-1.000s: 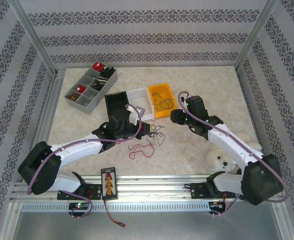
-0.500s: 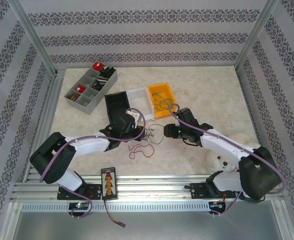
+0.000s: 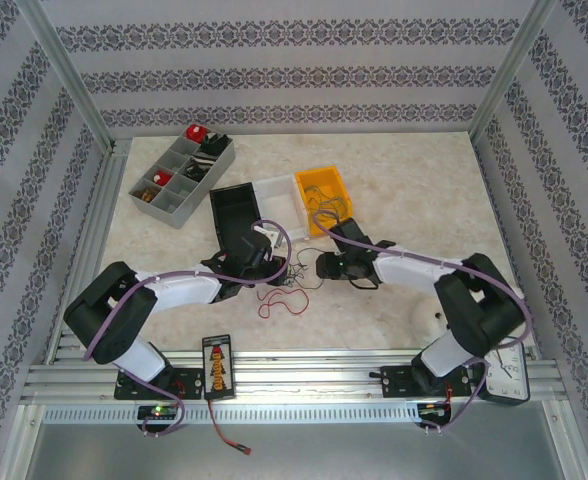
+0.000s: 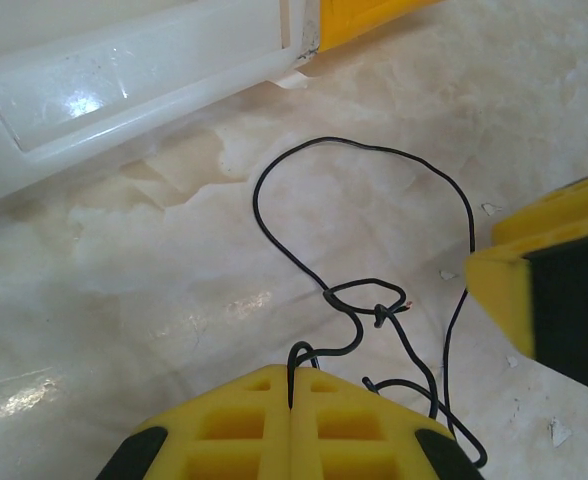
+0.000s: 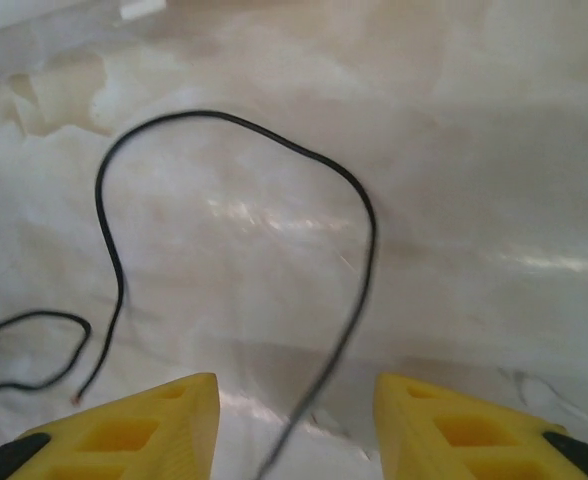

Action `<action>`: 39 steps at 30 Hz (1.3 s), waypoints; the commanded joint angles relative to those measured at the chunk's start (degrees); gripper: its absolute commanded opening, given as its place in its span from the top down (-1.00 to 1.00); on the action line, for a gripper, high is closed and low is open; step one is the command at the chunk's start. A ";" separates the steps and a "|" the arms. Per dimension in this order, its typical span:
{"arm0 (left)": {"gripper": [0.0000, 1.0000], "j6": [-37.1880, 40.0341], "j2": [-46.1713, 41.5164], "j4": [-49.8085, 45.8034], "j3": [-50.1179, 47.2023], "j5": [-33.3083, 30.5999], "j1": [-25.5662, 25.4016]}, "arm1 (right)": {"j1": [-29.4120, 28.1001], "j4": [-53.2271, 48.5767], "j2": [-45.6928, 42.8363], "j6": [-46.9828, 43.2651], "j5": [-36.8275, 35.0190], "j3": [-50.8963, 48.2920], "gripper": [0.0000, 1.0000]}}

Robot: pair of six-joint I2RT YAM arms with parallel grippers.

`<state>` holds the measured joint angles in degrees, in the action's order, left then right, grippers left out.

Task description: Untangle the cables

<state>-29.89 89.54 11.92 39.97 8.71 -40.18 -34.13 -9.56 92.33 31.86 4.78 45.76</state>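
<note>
From above: both arms reaching in to the middle of the table (image 3: 424, 190), left gripper (image 3: 286, 264) and right gripper (image 3: 320, 266) facing tip to tip, near each other. Between them, a small tangle of black cables (image 3: 304, 272) on the tabletop. Just nearer the arm bases, a red cable (image 3: 282, 299) lying in a loose loop, apart from both grippers. Behind the tangle, a black bin (image 3: 236, 205), a white bin (image 3: 277, 192) and a yellow bin (image 3: 324, 190) side by side, with more thin black wire in the yellow one. Farther left, a grey compartment tray (image 3: 174, 180).

From the left wrist: left gripper (image 4: 291, 395) closed tight, jaws pressed together on a black cable (image 4: 257, 200). From the pinch, a short curl up to a small knot (image 4: 379, 313), then a wide loop flat on the table toward the white bin (image 4: 134, 90). At the right edge, one finger (image 4: 519, 290) of the right gripper, just beside the loop.

From the right wrist: right gripper (image 5: 296, 392) with jaws standing well apart, clamped on nothing. Black cable (image 5: 202, 113) arching over the table ahead, one blurred leg running down through the gap between the jaws.
</note>
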 commanded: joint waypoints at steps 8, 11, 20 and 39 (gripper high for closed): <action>-0.29 -0.08 -3.78 1.20 -3.55 -1.03 0.06 | 0.10 1.53 0.84 2.69 -5.78 -0.23 1.00; -0.55 0.86 -6.39 0.09 -3.67 -1.24 0.46 | 1.22 1.30 -1.25 1.72 -4.80 -1.77 1.00; -0.46 10.55 -4.54 -5.89 3.12 2.37 0.46 | 2.22 1.18 -4.32 1.10 -3.02 -4.27 1.00; 0.03 20.91 9.19 -13.05 13.59 13.20 -2.53 | 4.23 0.50 -5.44 2.51 -1.83 -4.93 1.00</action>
<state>-13.69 97.93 3.09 51.96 20.38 -42.06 -30.52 -8.34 88.42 33.32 2.46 41.67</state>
